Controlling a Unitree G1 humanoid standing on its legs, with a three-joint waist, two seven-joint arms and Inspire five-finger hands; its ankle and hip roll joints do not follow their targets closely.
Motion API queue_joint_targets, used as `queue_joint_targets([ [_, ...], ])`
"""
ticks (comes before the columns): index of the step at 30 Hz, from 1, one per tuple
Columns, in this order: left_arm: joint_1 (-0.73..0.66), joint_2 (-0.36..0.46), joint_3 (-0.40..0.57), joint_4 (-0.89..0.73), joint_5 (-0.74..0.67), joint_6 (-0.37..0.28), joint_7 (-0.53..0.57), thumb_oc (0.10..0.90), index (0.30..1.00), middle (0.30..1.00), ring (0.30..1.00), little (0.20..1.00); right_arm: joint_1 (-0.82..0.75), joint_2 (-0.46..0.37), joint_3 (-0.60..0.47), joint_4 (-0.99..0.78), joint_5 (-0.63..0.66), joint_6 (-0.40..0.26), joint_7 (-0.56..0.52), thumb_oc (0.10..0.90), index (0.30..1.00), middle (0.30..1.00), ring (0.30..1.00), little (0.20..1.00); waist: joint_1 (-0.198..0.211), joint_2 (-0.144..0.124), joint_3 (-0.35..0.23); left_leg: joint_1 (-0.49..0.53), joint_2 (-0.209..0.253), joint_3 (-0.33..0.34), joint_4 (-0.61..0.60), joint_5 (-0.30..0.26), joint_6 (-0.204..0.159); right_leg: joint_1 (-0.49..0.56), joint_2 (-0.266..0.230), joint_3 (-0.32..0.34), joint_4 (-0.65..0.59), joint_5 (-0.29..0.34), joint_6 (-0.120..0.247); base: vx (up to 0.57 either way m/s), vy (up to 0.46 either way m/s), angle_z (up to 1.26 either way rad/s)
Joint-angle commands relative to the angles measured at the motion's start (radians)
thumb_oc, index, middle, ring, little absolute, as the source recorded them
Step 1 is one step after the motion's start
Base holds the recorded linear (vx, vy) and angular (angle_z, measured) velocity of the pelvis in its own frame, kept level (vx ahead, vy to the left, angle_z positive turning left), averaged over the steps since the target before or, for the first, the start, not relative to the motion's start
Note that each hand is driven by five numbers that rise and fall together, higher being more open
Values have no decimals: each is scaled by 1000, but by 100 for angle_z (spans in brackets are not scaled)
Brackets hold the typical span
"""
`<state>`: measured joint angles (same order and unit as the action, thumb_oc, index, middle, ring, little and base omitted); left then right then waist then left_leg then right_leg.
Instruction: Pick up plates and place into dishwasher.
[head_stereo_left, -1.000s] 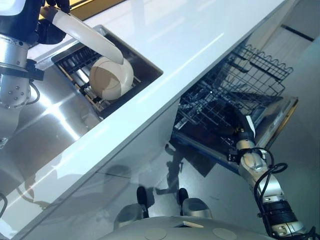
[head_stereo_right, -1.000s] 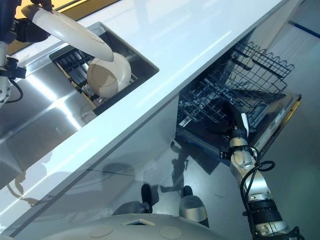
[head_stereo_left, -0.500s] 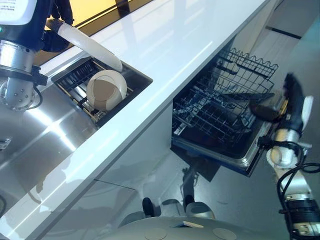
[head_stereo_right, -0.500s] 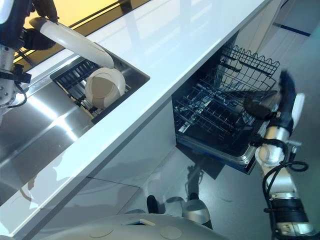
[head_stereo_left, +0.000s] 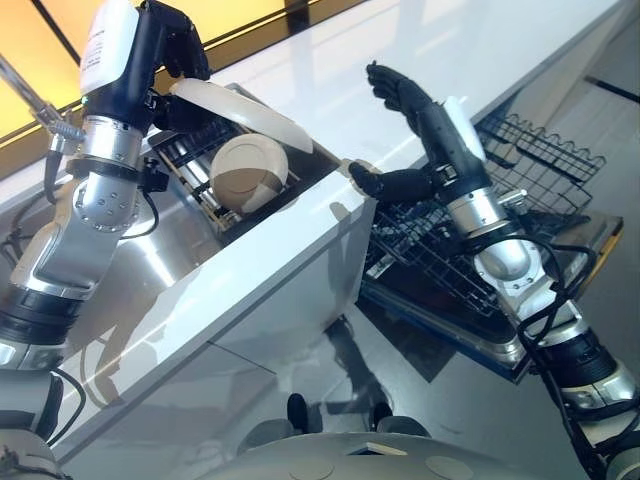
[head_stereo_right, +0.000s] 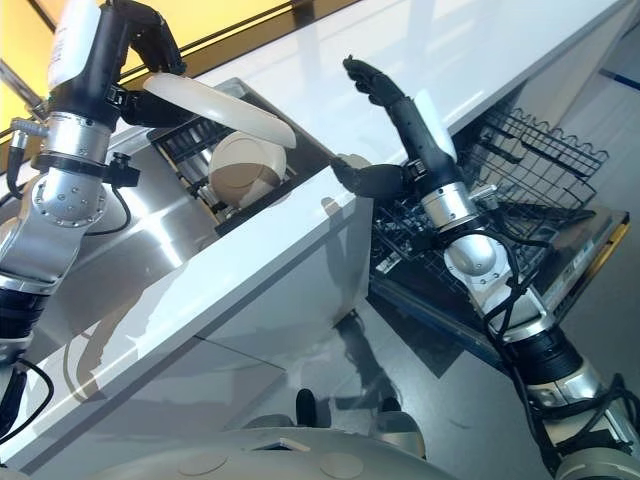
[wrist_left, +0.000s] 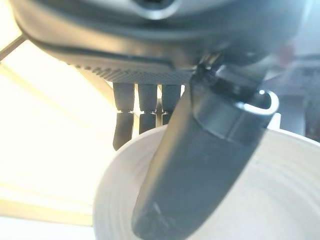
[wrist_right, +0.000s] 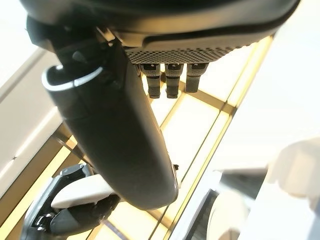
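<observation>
My left hand (head_stereo_left: 176, 48) is shut on the rim of a white plate (head_stereo_left: 243, 110), holding it tilted above the sink rack. In the left wrist view the thumb (wrist_left: 195, 170) presses on the plate (wrist_left: 285, 200) and the fingers (wrist_left: 141, 125) curl behind its edge. A second cream plate (head_stereo_left: 248, 172) lies nearly flat in the dark rack (head_stereo_left: 190, 150) in the sink. My right hand (head_stereo_left: 422, 112) is raised over the counter edge, open, its fingers straight and its thumb spread, a short way right of the held plate. The right wrist view shows straight fingers (wrist_right: 167, 80).
A white counter (head_stereo_left: 420, 40) runs diagonally, with a steel sink basin (head_stereo_left: 150, 260) on its left side. Below the counter the dishwasher stands open, its wire rack (head_stereo_left: 530, 165) pulled out over the lowered door (head_stereo_left: 570, 280). Grey floor lies beneath.
My right hand has risen from beside the dishwasher rack to above the counter edge, near the held plate. The left hand keeps its hold on the plate. The camera has shifted.
</observation>
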<state>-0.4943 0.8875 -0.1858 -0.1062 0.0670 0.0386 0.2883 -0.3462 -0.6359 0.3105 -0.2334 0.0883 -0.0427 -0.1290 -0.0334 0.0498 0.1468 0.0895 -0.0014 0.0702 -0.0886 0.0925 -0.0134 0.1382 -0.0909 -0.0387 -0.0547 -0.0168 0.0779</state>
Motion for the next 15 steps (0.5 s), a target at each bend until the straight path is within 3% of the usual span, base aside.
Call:
queue_joint_targets([
  [1,-191,-8,20,-34,-6,-55,54,100,300,300,300,200,-184,40,-3,-41,-33,-52,-64,800,900,900,900,900,-5,-20,-105,32,-86,-13,2,-124,25,-64,80,-39,100,-37,12,17,-4,3],
  [15,-199,-106,-14,-75,-61,-50,80,100,300,300,300,200,-256,151,71,-45,-40,-8,-116,800,900,900,900,900,18,-26,-104,33,-89,-25,10,-127,25,-56,77,-55,98,-42,6,12,-4,5],
])
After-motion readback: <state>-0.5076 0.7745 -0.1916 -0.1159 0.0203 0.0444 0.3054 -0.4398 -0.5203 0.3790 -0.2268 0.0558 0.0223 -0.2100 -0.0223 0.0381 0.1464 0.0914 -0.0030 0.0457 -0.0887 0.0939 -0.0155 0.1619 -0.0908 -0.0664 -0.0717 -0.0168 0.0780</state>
